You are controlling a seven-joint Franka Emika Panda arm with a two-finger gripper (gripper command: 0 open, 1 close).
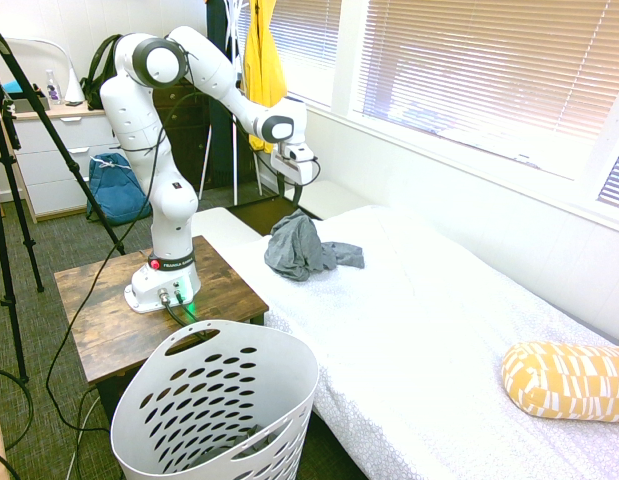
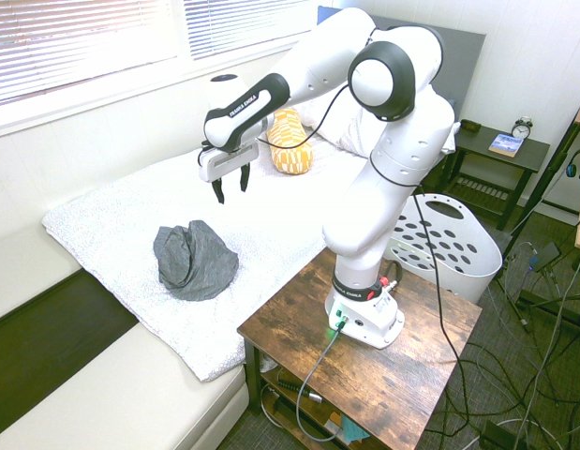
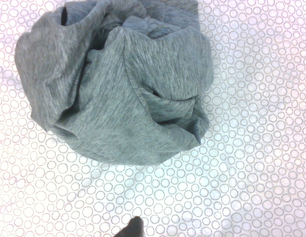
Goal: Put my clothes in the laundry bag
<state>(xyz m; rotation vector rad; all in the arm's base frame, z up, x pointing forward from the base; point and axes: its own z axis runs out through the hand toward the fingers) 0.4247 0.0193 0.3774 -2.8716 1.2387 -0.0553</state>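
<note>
The clothes (image 1: pixel 299 248) (image 2: pixel 194 261) are a crumpled dark grey garment lying on the white dotted bedspread near the bed's foot end. In the wrist view the clothes (image 3: pixel 118 84) fill the upper left of the picture. My gripper (image 2: pixel 230 186) (image 1: pixel 294 195) hangs in the air above the bed, well above and beside the heap, open, with nothing between its fingers. The laundry bag (image 1: pixel 219 410) (image 2: pixel 449 248), a white plastic basket with oval holes, stands on the floor beside the wooden table, away from the garment.
The bed (image 1: pixel 439 330) runs along the window wall, with a yellow patterned pillow (image 1: pixel 564 380) (image 2: pixel 290 141) at its head. The wooden table (image 1: pixel 109 320) (image 2: pixel 402 366) stands against the bed. A yellow garment (image 1: pixel 261 70) hangs behind, a blue backpack (image 1: pixel 119 190) sits on the floor.
</note>
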